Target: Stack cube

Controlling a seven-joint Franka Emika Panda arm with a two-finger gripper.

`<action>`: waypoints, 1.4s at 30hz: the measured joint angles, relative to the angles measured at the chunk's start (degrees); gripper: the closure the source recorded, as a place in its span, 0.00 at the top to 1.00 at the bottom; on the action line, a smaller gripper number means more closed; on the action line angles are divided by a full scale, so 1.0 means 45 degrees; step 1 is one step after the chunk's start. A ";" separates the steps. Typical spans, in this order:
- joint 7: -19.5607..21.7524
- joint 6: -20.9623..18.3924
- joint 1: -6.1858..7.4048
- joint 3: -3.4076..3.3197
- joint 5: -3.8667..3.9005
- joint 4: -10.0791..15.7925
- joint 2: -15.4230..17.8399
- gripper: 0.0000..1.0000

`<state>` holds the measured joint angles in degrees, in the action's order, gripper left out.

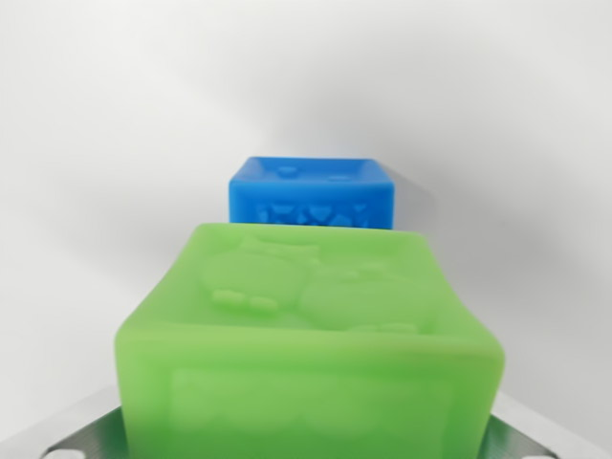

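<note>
A green cube [311,335] with raised figures on its top fills the lower half of the wrist view, very close to the camera. It sits between the two grey metal fingers [81,435] of my gripper [306,442], whose tips show only at the bottom corners, pressed against the cube's sides. Behind the green cube, farther from the camera, a smaller-looking blue cube [311,191] with embossed patterns rests on the white surface. Its lower part is hidden by the green cube.
A plain white surface [115,143] surrounds both cubes. A soft shadow falls to the wrist view's right of the blue cube.
</note>
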<state>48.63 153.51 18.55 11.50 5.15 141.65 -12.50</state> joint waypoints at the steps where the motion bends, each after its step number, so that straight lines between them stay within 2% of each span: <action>1: 0.0045 0.0107 0.0006 -0.0018 0.0054 -0.0002 -0.0117 0.00; 7: 0.0230 0.0540 0.0056 -0.0120 0.0321 -0.0030 -0.0596 0.00; 13: 0.0360 0.0819 0.0115 -0.0210 0.0493 -0.0089 -0.0937 0.00; 27: 0.0485 0.1179 0.0279 -0.0411 0.0664 -0.0150 -0.1344 0.00; 28: 0.0486 0.1181 0.0284 -0.0415 0.0665 -0.0150 -0.1344 1.00; 42: 0.0491 0.1189 0.0286 -0.0421 0.0668 -0.0154 -0.1362 1.00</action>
<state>50.84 158.86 19.84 9.61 8.16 140.95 -18.63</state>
